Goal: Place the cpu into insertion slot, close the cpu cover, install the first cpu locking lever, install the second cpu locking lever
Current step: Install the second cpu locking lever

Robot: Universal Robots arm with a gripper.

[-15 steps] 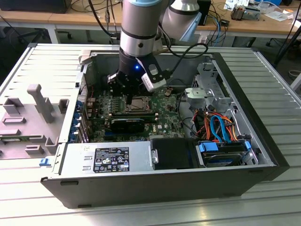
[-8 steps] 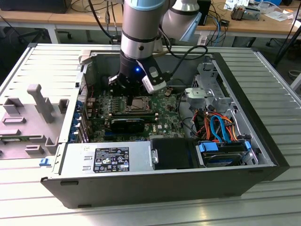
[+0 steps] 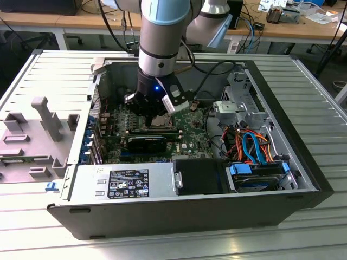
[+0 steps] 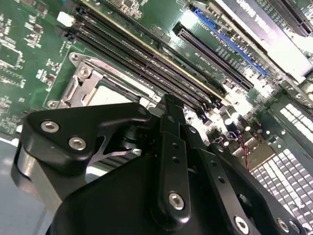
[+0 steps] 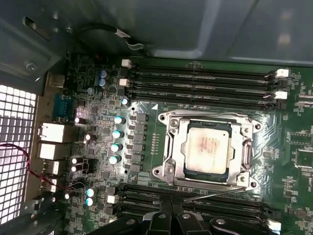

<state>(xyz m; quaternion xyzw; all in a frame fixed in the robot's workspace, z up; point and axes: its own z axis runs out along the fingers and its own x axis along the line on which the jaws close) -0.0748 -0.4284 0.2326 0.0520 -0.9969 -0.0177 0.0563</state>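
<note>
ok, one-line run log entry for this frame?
cpu: seated in insertion slot | cpu cover: closed over it | hand: just above socket, at memory slots

End effector (image 3: pixel 153 111) low over insertion slot (image 3: pixel 161 123) inside open computer case (image 3: pixel 303 162)

Wrist views close above insertion slot (image 5: pixel 208 149)

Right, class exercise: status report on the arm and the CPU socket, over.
End effector low over the insertion slot, gripper shut and empty. Cpu seated in slot, cpu cover down around it. Memory slots alongside, nothing across the socket.
</note>
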